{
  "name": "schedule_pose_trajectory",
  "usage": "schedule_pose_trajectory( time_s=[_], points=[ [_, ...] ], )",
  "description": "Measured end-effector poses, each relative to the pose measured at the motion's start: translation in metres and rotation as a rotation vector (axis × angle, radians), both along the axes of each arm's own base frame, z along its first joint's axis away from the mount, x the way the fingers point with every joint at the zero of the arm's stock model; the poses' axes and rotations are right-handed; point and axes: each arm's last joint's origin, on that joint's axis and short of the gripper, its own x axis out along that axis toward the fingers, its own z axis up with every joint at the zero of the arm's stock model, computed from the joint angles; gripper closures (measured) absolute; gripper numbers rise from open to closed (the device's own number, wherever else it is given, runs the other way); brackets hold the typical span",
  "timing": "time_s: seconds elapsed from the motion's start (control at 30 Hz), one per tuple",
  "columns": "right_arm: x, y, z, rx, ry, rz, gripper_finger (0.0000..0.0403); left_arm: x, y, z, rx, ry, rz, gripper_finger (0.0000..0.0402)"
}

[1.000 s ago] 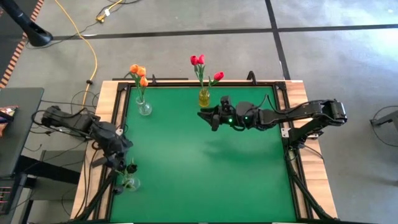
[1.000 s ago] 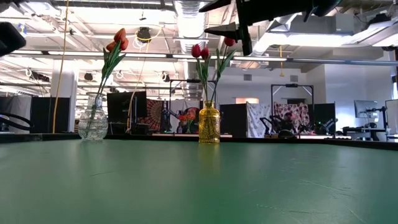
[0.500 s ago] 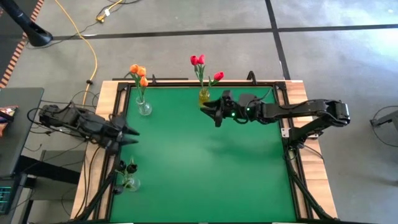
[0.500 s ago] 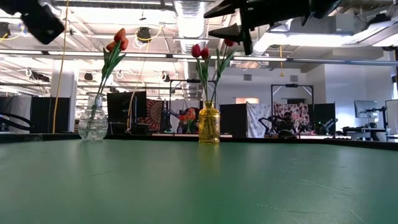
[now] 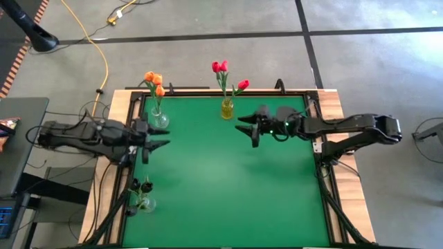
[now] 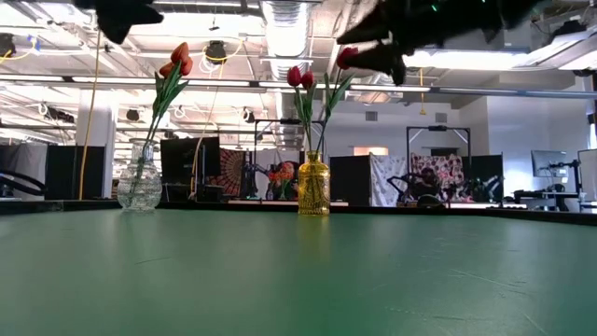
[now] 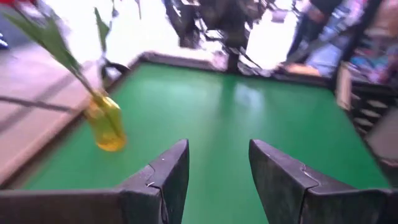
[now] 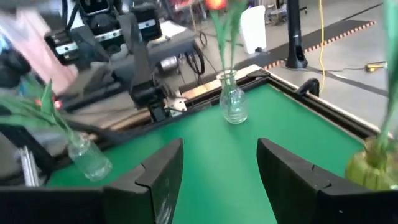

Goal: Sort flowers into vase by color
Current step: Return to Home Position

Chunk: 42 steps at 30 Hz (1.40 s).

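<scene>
Three vases stand upright on the green table. A clear vase (image 5: 160, 119) (image 6: 140, 187) holds orange tulips near the far left corner. A yellow vase (image 5: 227, 108) (image 6: 313, 185) (image 7: 106, 121) holds red tulips at the far edge. A clear vase (image 5: 144, 202) (image 8: 90, 158) with near-black tulips stands at the near left edge. My left gripper (image 5: 158, 140) (image 7: 217, 168) hovers open and empty near the orange-tulip vase, pointing toward the table's right. My right gripper (image 5: 247, 128) (image 8: 219, 168) hovers open and empty, right of the yellow vase, pointing left.
A wooden frame (image 5: 131, 104) borders the green mat. A yellow cable (image 5: 104, 62) lies on the floor beyond the far left corner. Both arms hang above table height in the low view. The mat's middle and near right part carry nothing.
My left gripper has risen away from the near-black tulip vase, moved toward the far edge and inward, and turned to point toward the table's right. My right gripper has drawn back toward the right edge, away from the yellow vase. The vases and flowers have stayed put.
</scene>
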Motion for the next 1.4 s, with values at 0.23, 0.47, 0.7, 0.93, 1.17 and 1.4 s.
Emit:
schedule_pose_trajectory(
  time_s=[0.23,0.47,0.7,0.93,1.17,1.4],
  points=[
    [-0.041,-0.013,-0.040,0.129,-0.117,-0.100,0.0173,-0.002,0.020,0.009,0.068,-0.082,0.101,0.0246],
    [-0.065,-0.012,-0.052,0.151,-0.153,-0.127,0.0173,-0.002,0.033,-0.008,0.001,-0.232,0.098,0.0246],
    [-0.069,-0.010,-0.059,0.131,-0.127,-0.123,0.0193,0.008,0.037,-0.033,-0.068,-0.325,0.062,0.0246],
    [-0.081,-0.009,-0.084,0.125,-0.104,-0.082,0.0319,0.014,0.038,-0.060,-0.104,-0.404,0.072,0.0246],
    [-0.095,-0.019,-0.097,0.120,-0.090,-0.023,0.0377,0.012,0.039,-0.074,-0.167,-0.501,0.102,0.0246],
    [-0.114,-0.033,-0.098,0.085,-0.076,-0.071,0.0387,-0.002,0.037,-0.075,-0.156,-0.501,0.162,0.0246]
  ],
)
